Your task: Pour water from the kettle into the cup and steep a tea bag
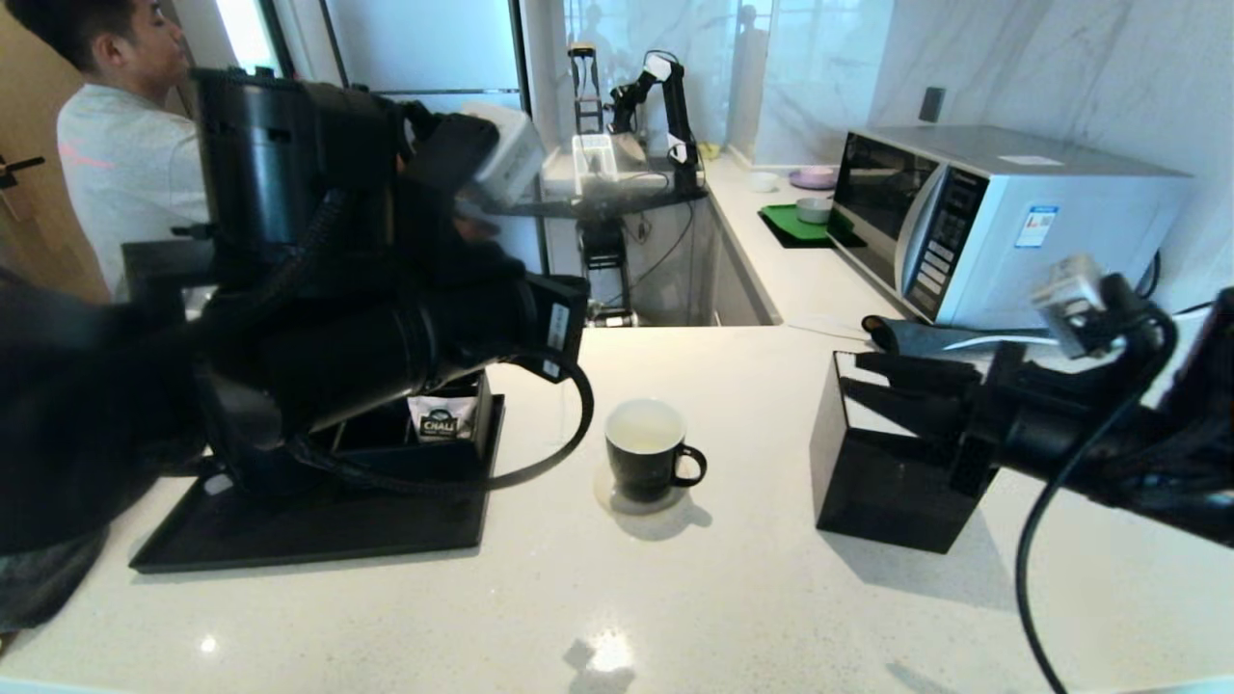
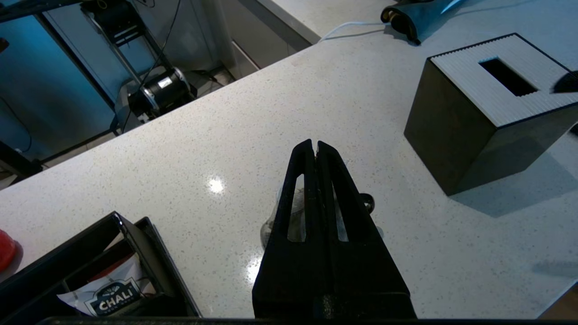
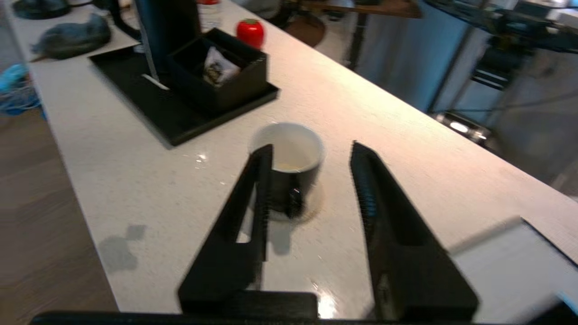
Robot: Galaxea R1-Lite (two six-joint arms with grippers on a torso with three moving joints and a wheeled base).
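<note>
The small black mug with a white inside (image 1: 645,449) stands upright on a round clear coaster in the middle of the white speckled stone desk (image 1: 675,598), its ear handle turned toward the robot's right. To its left a flat black tray (image 1: 318,525) carries an open black compartment box (image 1: 424,434) holding a white sachet printed "CHALI" (image 1: 442,416), and the tall matte black kettle (image 3: 167,31) stands on the tray just beside that box. The left gripper (image 2: 315,146) hangs above the desk over the mug with its fingers pressed together, nothing visible between them. The right gripper (image 3: 311,151) is raised near a black tissue box with a slotted top (image 1: 892,463), its fingers partly open and empty, pointing toward the mug.
</note>
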